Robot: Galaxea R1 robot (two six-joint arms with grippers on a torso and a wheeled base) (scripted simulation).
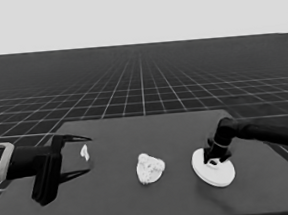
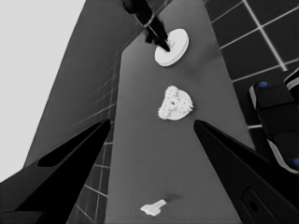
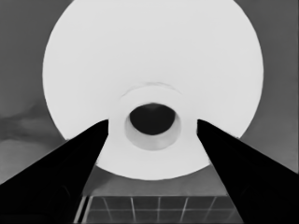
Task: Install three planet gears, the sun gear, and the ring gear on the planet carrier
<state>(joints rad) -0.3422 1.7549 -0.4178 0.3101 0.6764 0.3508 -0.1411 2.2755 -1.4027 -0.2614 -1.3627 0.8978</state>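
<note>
With the right gripper low over the larger round part at the table's right, fingers gripping either side of its raised hub, already holding it tilted above the table. Mid-table, gears bunched, probably seated on the smaller round part, ready for covering. Far left, left gripper parked open near a thin white piece.

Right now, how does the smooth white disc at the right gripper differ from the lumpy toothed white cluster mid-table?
The smooth white disc has a clean circular edge; the toothed white cluster a ragged one. The disc is wider. The right gripper holds the disc by its hub; the cluster lies alone. Only the cluster rests on the dark table.
</note>
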